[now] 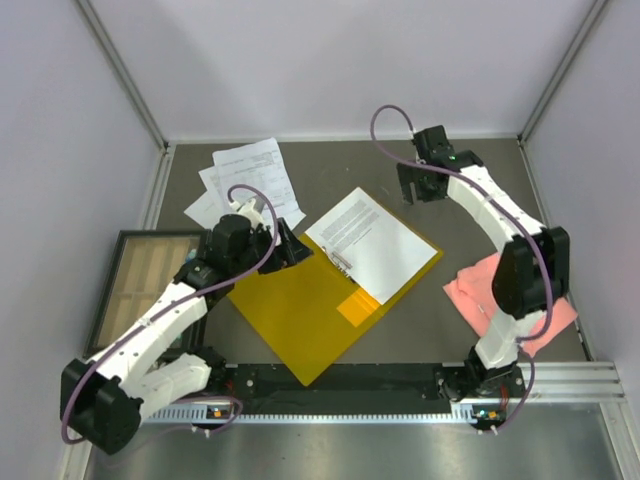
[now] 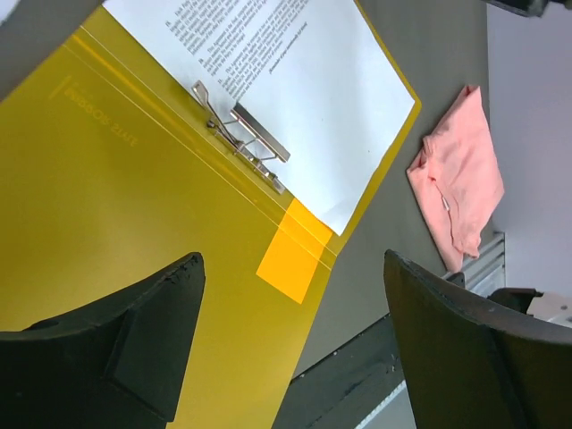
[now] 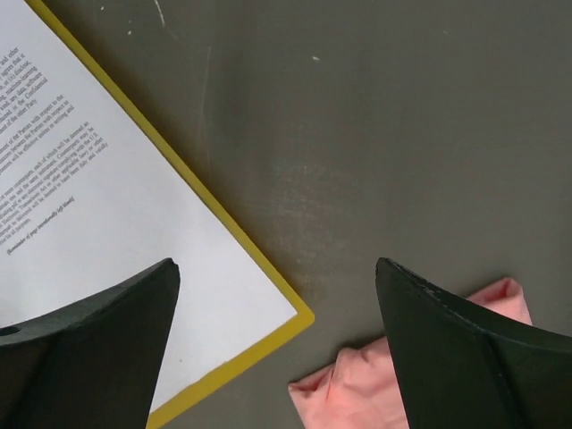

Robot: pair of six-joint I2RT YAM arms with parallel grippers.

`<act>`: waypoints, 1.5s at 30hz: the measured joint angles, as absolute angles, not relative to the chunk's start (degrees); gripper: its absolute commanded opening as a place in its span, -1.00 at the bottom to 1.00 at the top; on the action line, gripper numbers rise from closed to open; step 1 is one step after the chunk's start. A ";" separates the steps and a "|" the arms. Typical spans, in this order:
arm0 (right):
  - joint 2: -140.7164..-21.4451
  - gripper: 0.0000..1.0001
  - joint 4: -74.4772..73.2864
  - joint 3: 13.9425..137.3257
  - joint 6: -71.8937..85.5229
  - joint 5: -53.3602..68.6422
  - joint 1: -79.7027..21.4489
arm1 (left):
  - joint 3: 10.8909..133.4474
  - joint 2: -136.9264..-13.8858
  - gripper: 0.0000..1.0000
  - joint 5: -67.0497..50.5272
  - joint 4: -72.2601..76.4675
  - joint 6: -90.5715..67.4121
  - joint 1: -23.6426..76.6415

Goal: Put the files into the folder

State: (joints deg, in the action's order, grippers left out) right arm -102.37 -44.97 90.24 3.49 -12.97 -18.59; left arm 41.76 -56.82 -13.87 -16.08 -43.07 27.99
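Orange-yellow flat folder open mid-table; white printed paper sheet on its right half. Loose white sheets far-left. Left gripper over folder, fingers apart, empty. Right gripper beyond folder, fingers apart, empty.

Robotics lab test cell — a left arm and a right arm, both white and black, stand bolted to a slotted aluminium rail at the near edge of a dark grey table. Plain white panels on metal framing posts box the bench in on three sides — purple cables loop off each arm.
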 measured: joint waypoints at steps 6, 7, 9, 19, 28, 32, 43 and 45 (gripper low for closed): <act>-88.33 0.97 -41.91 82.41 10.81 -16.16 -22.87 | 46.61 -57.39 0.72 -8.62 -19.31 -42.41 27.35; -87.20 0.97 -41.39 82.11 11.40 -16.01 -24.14 | 47.70 -58.17 0.72 -8.10 -19.42 -42.24 27.14; -86.37 0.97 -39.51 82.28 12.69 -14.66 -26.68 | 50.15 -60.34 0.72 -7.51 -19.33 -42.04 26.13; -96.55 0.98 -34.85 85.78 19.31 -6.17 -29.91 | 52.84 -68.49 0.68 -12.14 -15.57 -45.93 14.81; -118.85 0.98 -31.29 106.74 24.60 3.20 -31.90 | 60.10 -81.62 0.63 -15.03 -12.80 -49.47 9.45; -124.36 0.97 -26.48 107.02 26.55 10.04 -32.05 | 62.98 -87.48 0.61 -16.78 -10.92 -51.20 5.54; -143.68 0.48 -15.59 123.63 35.16 21.34 -32.42 | 72.58 -108.25 0.51 -25.80 -5.45 -54.26 -0.84; -146.54 0.35 -14.24 126.52 37.17 22.13 -32.47 | 73.58 -110.74 0.51 -26.76 -5.21 -54.28 -0.89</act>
